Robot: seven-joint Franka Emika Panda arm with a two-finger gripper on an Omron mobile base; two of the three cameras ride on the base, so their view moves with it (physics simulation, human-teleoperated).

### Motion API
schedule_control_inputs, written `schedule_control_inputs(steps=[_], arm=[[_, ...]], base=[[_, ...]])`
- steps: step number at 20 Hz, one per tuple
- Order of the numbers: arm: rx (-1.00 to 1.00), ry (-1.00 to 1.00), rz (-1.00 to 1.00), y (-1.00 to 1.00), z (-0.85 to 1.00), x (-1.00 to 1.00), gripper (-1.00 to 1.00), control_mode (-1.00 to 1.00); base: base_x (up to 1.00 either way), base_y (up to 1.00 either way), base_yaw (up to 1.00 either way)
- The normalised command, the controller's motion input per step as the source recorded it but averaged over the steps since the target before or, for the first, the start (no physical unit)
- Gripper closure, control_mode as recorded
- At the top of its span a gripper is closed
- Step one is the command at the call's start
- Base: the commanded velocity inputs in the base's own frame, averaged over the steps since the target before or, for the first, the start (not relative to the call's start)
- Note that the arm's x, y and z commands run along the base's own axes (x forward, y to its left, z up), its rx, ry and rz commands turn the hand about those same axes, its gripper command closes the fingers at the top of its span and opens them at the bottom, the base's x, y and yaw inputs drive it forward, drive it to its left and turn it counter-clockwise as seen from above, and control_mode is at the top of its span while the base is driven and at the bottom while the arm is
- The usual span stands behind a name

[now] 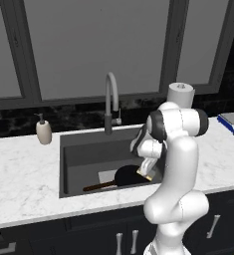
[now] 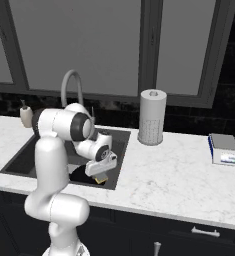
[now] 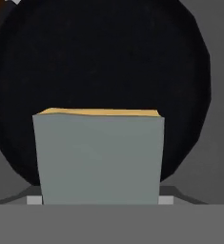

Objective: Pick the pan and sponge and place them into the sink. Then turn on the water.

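The black pan (image 1: 124,175) lies flat on the floor of the dark grey sink (image 1: 83,154), its reddish-brown handle (image 1: 97,187) pointing left. My gripper (image 1: 146,171) hangs low inside the basin just above the pan's right side, shut on the sponge (image 2: 101,178). In the hand view the sponge's grey-green face (image 3: 99,159) with a yellow edge on top sits between the fingers, and the pan (image 3: 104,57) lies right behind it. The water is out of view at the spout of the grey gooseneck faucet (image 1: 111,97).
A soap dispenser (image 1: 44,131) stands on the marble left of the sink. A paper towel roll (image 2: 152,117) stands right of it, and a blue-and-white flat block (image 2: 224,149) lies farther right. Dark window frames run behind the counter.
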Motion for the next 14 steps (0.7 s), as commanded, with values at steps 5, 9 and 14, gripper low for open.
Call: schedule_control_inputs(steps=[5,9,14], arm=[[0.0,0.0,0.0,0.04,-0.22,0.16,1.0,-1.0],[0.0,0.0,0.0,0.11,-0.18,0.06,1.0,-1.0],[0.02,-0.03,0.0,0.27,-0.15,0.07,-1.0,-1.0]], base=[[0.0,0.0,0.0],[0.0,0.0,0.0],[0.0,0.0,0.0]])
